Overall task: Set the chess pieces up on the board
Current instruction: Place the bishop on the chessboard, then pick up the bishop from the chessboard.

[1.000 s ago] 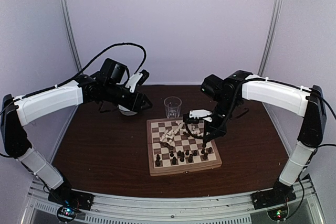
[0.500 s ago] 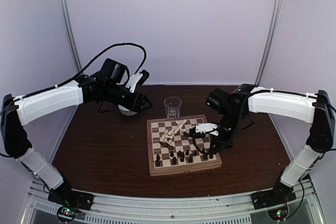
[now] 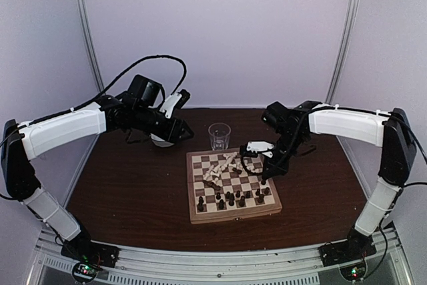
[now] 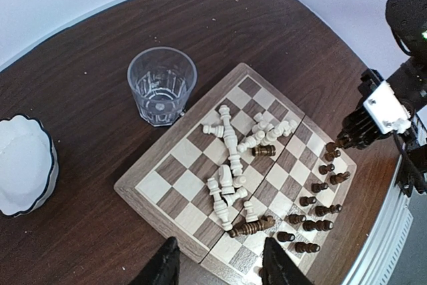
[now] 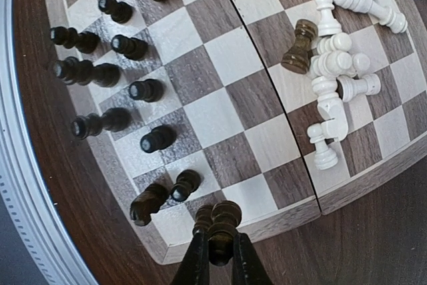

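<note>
- The right gripper point(image 5: 217, 239) has its fingers pressed together on the dark piece point(image 5: 225, 218). It holds the piece only by the upper part and hangs over the right edge of the board point(image 3: 233, 217), close to the near right corner.
- Such a small grip at the very tips looks weak. I think the piece could turn or slip when it meets the square, and then it would fall on its side.
- Below it is the outer line of squares, next to the rim. If the release comes a little too far outward, the piece may roll off the board onto the worktop point(image 3: 127, 191).
- The other dark pieces point(image 5: 100, 71) stand in loose rows along the near edge of the board, and two are just beside the gripper, both of them upright. When the fingers come down or open, they could push these over and one may knock the next.
- The white pieces point(image 4: 233, 158) lie in a heap around the middle of the board, toward its far edge, with two dark pieces among them. A low sideways move of the arm could scatter them.
- The glass point(image 4: 162, 85) stands near the far edge of the board, so a wide swing could hit it.
- The left gripper point(image 4: 220, 268) has its fingers apart and empty, above the far left part of the worktop near the bowl point(image 4: 23, 165). I see little danger from it.
</note>
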Motion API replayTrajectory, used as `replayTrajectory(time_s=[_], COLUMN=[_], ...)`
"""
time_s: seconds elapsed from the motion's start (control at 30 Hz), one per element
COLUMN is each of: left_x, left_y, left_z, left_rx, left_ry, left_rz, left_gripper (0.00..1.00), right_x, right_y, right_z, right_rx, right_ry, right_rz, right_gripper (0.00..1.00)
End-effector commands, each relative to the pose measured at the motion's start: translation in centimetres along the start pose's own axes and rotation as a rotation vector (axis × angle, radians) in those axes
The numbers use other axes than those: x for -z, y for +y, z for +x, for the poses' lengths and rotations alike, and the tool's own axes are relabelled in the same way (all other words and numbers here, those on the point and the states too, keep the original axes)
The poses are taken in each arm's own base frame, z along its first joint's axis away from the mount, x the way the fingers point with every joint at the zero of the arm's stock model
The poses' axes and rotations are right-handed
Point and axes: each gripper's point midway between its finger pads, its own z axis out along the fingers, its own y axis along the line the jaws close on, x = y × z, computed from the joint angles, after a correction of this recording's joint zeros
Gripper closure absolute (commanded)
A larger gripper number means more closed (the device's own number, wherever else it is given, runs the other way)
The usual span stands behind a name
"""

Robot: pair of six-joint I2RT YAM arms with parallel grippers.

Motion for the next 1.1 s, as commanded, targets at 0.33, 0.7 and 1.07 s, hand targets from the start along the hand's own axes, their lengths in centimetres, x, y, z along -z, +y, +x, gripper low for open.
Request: replayTrajectory(time_s=[0.33, 0.7, 1.07], left_x=[0.3, 0.0, -0.3], left_y=[0.3, 0.2, 0.4], left_z=[-1.3, -1.1, -0.8], left_rx=[-0.02, -0.017, -0.016], left_ry=[-0.03, -0.018, -0.006], left_rz=[-0.007, 0.001, -0.004], left_gripper=[0.57, 0.57, 0.57], right_x=[-1.8, 3.9, 0.2], right_y=[-4.1, -4.9, -3.6], right_z=[-0.9, -2.1, -1.0], right_rx=[-0.065, -0.171, -0.134], right_ry=[0.0, -0.174, -0.1], right_rz=[0.089, -0.007, -0.09], right_gripper=[0.8, 0.61, 0.61])
